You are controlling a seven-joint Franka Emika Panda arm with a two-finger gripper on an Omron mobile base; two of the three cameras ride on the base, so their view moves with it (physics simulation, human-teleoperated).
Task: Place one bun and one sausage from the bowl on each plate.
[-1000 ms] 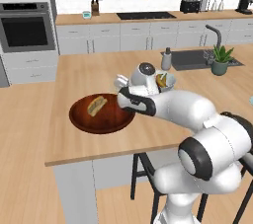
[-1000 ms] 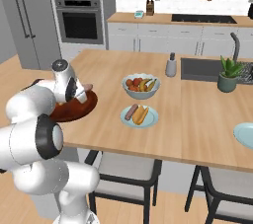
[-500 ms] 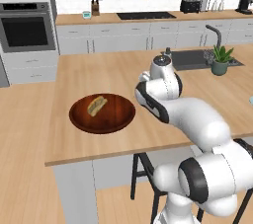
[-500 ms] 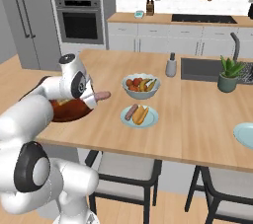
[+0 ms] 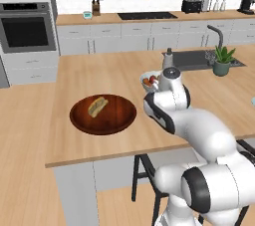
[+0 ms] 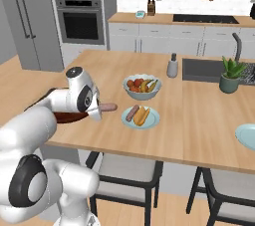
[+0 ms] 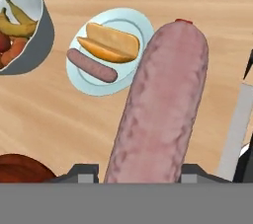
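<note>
The claw [image 6: 97, 111] pinches a sausage [image 6: 108, 106] by one end, above the worktop [image 6: 199, 120] between the bowl [image 5: 103, 114] and the near plate [image 6: 141, 117]. Smooth and soft, it probably slips easily; a mid-length hold looks safer.

bun [image 5: 97, 106] in bowl [image 5: 117, 122] | plate [image 6: 153, 119] right of bowl, before fruit bowl [image 6: 142, 92]
</note>
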